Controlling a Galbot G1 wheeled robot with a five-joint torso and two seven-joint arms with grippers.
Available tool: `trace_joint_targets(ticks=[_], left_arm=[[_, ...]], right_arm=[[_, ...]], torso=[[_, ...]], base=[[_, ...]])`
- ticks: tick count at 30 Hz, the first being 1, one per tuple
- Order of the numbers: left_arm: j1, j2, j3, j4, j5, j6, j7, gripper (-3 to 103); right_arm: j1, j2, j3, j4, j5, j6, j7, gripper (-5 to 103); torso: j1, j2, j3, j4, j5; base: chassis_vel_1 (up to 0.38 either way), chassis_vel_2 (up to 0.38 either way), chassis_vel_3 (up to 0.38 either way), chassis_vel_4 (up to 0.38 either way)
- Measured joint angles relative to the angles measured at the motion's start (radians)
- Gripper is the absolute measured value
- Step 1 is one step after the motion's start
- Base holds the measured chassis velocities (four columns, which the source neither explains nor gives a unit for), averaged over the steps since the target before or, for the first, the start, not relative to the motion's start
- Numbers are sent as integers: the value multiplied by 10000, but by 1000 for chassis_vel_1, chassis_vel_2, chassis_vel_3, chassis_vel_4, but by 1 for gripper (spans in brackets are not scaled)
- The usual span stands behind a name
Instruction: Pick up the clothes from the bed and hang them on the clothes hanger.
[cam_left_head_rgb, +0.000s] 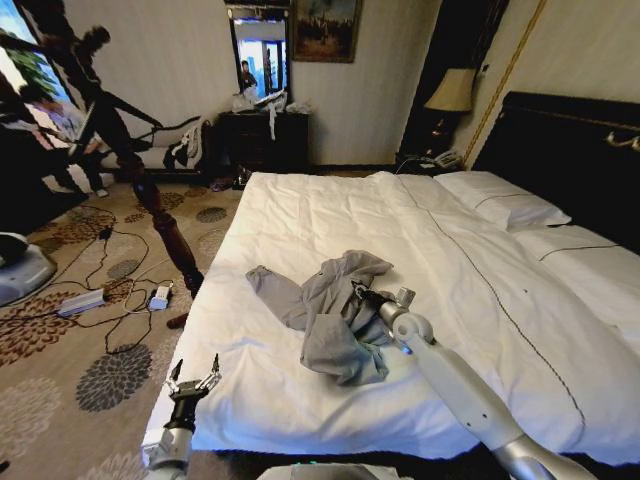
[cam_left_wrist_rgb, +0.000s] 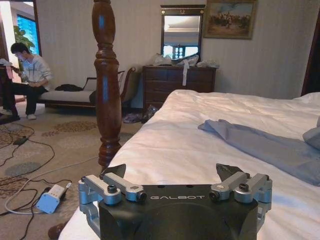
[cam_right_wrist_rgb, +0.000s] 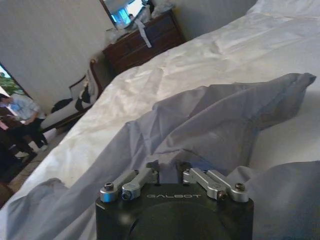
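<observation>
The clothes (cam_left_head_rgb: 335, 310), a light grey-blue shirt, lie crumpled in the middle of the bed (cam_left_head_rgb: 300, 210), with one sleeve stretched toward the bed's left edge. My right gripper (cam_left_head_rgb: 362, 293) rests on the heap. In the right wrist view its fingers stand close together with folds of the clothes (cam_right_wrist_rgb: 210, 120) bunched between them (cam_right_wrist_rgb: 170, 167). My left gripper (cam_left_head_rgb: 194, 380) hangs open and holds nothing at the bed's near left corner. The left wrist view shows the gripper (cam_left_wrist_rgb: 171, 172) above the white duvet (cam_left_wrist_rgb: 170, 145), and the clothes (cam_left_wrist_rgb: 270, 145) lie farther in. The clothes hanger is in view left of the bed.
A dark wooden clothes hanger stands on the carpet just left of the bed. Cables and a power box (cam_left_head_rgb: 80, 300) lie on the floor. White pillows (cam_left_head_rgb: 500, 200) and a black headboard (cam_left_head_rgb: 560, 150) are at the right. A dresser (cam_left_head_rgb: 265, 140) stands against the far wall.
</observation>
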Motion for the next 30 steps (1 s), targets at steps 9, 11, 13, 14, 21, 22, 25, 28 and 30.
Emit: trace_joint_targets(ticks=[9, 11, 13, 14, 21, 22, 25, 28, 30], left_arm=[[116, 4, -38, -127, 33, -16, -38, 100], [144, -12, -29, -143, 69, -26, -40, 100], [159, -21, -24, -143, 89, -33, -42, 100], [159, -21, -24, -143, 89, -33, -42, 100], [164, -59, -6, -141, 129, -44, -48, 100], [141, -69, 0, -128, 138, -44, -51, 100], [116, -73, 2, -102, 141, -45, -57, 100], [87, -77, 17, -63, 177, -45, -62, 100], [78, -81, 27, -59, 184, -45, -63, 100]], right_arm=[[-221, -177, 59, 271, 41, 43, -347, 0], [-277, -179, 91, 314, 68, -84, -176, 0], [-287, -156, 148, 372, 252, -213, 174, 0], [-287, -156, 148, 372, 252, -213, 174, 0], [-105, 18, 307, 539, 1479, -378, 1022, 19], [-35, 47, 309, 528, 1671, -410, 1105, 24], [54, 72, 296, 459, 1762, -476, 1138, 35], [241, 137, 206, 223, 1723, -589, 1150, 46], [319, 165, 171, 131, 1702, -633, 1157, 51]], torso=[[0, 0, 0, 0, 0], [0, 0, 0, 0, 1], [0, 0, 0, 0, 0], [0, 0, 0, 0, 0], [0, 0, 0, 1, 0], [0, 0, 0, 0, 0], [0, 0, 0, 0, -1], [0, -1, 0, 0, 0], [1, 0, 0, 0, 0]], base=[[0, 0, 0, 0], [0, 0, 0, 0], [0, 0, 0, 0], [0, 0, 0, 0], [0, 0, 0, 0], [0, 0, 0, 0], [0, 0, 0, 0], [0, 0, 0, 0], [0, 0, 0, 0]])
